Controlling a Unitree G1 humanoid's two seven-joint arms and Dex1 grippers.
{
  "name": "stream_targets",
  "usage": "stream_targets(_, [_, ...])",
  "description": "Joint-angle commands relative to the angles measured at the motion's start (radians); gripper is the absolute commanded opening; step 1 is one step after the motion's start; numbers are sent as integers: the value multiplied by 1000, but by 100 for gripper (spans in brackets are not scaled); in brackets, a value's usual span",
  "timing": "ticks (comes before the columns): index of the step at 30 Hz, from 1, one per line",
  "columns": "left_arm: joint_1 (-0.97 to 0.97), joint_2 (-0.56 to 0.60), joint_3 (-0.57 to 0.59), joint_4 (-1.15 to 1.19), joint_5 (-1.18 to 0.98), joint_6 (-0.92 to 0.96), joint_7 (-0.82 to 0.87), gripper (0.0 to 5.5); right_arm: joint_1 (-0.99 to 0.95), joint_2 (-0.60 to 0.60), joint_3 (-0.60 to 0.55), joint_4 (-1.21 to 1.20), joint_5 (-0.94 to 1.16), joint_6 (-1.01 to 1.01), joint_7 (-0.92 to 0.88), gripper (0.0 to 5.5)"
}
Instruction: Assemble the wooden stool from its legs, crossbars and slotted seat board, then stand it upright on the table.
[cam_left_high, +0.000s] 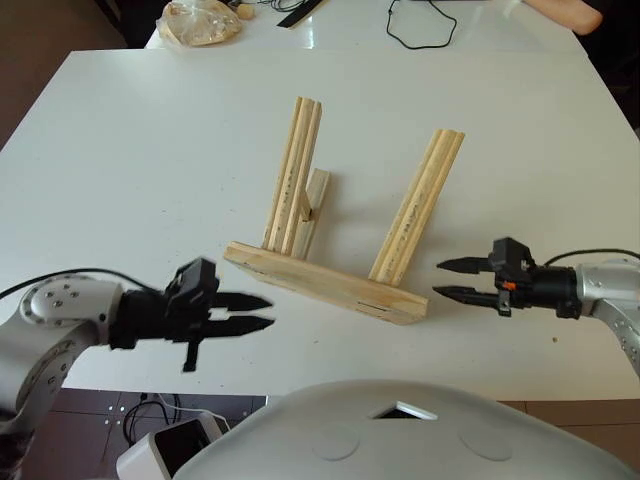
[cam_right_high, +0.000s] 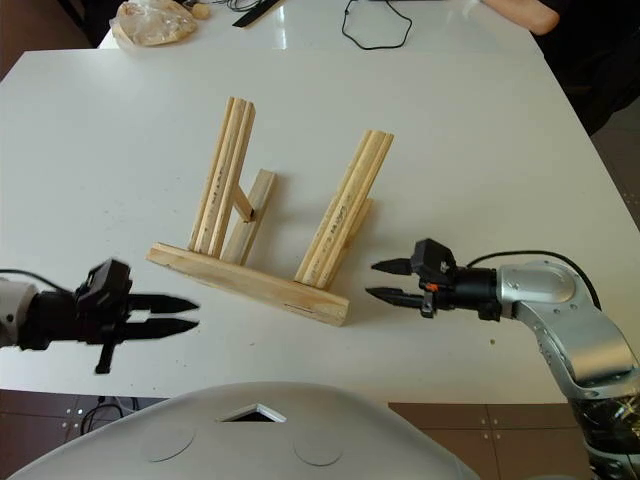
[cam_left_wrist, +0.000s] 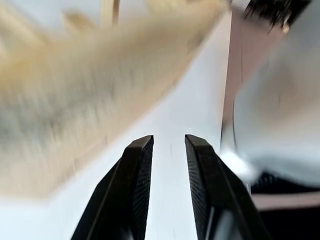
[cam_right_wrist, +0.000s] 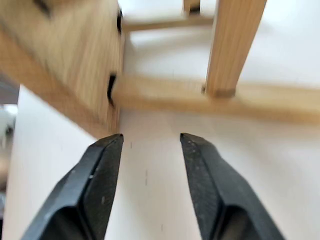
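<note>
The wooden stool lies on its side on the white table (cam_left_high: 150, 150). Its slotted seat board (cam_left_high: 325, 283) stands on edge along the front, and two leg pairs (cam_left_high: 292, 175) (cam_left_high: 417, 205) point away from me, each joined by a short crossbar (cam_left_high: 313, 205). My left gripper (cam_left_high: 262, 311) hovers open just off the board's left end, with nothing between its fingers (cam_left_wrist: 136, 185). On the other side my right gripper (cam_left_high: 440, 278) is open a little past the board's right end. In the right wrist view its fingers (cam_right_wrist: 102, 185) frame bare table before the seat board (cam_right_wrist: 75, 55) and a leg (cam_right_wrist: 232, 45).
A crumpled bag (cam_left_high: 202, 22) lies at the table's far left edge and a black cable (cam_left_high: 420, 25) at the far middle. The table's near edge runs just under both grippers. Bare table spreads to the left and right of the stool.
</note>
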Motion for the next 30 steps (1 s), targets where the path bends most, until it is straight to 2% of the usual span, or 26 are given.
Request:
stream_targets(1, [-42, -18, -69, 276, 227, -244, 15, 117, 93, 8, 70, -66, -56, -83, 12, 251])
stream_targets(5, [-118, -63, -119, 373, 287, -332, 32, 117, 90, 49, 126, -107, -81, -112, -23, 251])
stream_targets(11, [-113, -101, -159, 417, 329, -398, 53, 117, 52, 97, 147, -168, -66, -90, -86, 251])
stream_targets(14, [-119, -112, -170, 432, 333, -408, 62, 117, 74, 74, 165, -189, -66, -72, -74, 296])
stream_targets(17, [-142, -115, -180, 447, 337, -413, 66, 117, 46, 107, 198, -181, -91, -78, -105, 343])
stream_targets(27, [-219, -148, -220, 457, 342, -450, 99, 117, -47, 240, 317, -66, -177, -123, -206, 343])
stream_targets(30, [-231, -181, -203, 405, 293, -427, 130, 117, -43, 239, 312, -55, -169, -130, -200, 300])
